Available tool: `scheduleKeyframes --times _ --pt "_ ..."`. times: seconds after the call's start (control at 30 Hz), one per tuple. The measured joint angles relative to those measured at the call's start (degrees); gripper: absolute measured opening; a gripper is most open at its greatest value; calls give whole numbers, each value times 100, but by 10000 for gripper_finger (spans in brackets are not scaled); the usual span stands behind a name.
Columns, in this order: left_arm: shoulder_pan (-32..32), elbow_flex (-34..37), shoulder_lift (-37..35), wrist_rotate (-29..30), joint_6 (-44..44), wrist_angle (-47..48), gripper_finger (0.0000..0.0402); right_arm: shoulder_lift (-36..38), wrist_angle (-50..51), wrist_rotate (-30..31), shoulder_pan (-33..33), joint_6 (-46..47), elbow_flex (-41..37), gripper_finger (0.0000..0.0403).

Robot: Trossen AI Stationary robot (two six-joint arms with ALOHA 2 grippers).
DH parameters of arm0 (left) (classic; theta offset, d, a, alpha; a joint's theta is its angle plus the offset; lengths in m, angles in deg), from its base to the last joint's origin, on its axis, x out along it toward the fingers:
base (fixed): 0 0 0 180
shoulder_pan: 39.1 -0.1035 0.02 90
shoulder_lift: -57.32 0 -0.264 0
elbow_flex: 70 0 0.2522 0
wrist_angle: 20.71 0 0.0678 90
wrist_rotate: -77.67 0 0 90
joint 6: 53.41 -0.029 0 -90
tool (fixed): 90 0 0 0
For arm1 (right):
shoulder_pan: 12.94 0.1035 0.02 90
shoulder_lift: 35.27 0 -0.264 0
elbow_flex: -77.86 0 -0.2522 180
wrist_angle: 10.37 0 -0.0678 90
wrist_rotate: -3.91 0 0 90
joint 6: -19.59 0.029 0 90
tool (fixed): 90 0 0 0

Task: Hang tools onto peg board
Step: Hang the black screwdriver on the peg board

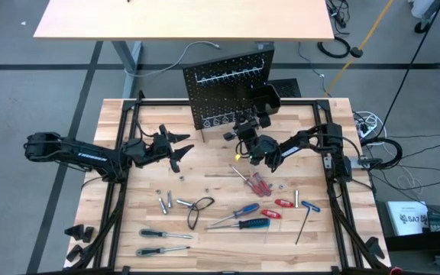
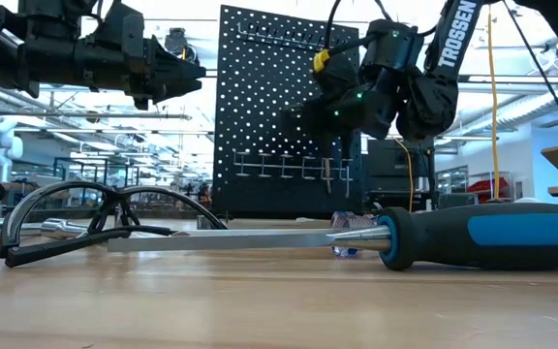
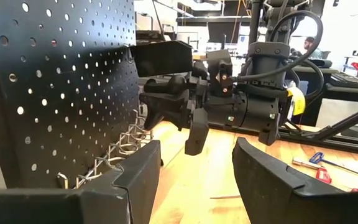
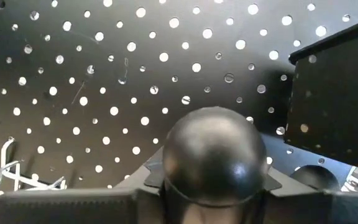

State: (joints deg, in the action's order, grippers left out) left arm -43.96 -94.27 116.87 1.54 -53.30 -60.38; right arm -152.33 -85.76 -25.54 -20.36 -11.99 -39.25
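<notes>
Peg board (image 1: pixel 224 88), your black perforated upright panel with hooks, faces the right hand (image 1: pixel 243 136) gripping a black round-ended tool (image 4: pixel 215 152); left hand (image 1: pixel 176 147) open.

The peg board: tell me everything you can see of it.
The peg board is an upright black perforated panel, metal by its look, standing at the table's far edge. Rows of silvery wire hooks run across it, one near the top and one low down. A small black bin is fixed to its right side. The right gripper is up close to its front; contact cannot be told.
</notes>
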Motion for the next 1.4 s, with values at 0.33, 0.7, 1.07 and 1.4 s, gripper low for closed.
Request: scheduleKeyframes --times 0.33,0.7,1.07,1.4 --pt "0 2 0 1 -49 4 200 138 -65 59 44 -60 7 99" --pt "0 1 0 1 -49 10 200 156 -71 86 79 -56 11 99" --pt "0 2 0 -2 -180 104 200 189 -71 521 257 -549 418 99" --pt "0 2 0 -6 -193 150 200 191 51 1206 378 -780 688 99"
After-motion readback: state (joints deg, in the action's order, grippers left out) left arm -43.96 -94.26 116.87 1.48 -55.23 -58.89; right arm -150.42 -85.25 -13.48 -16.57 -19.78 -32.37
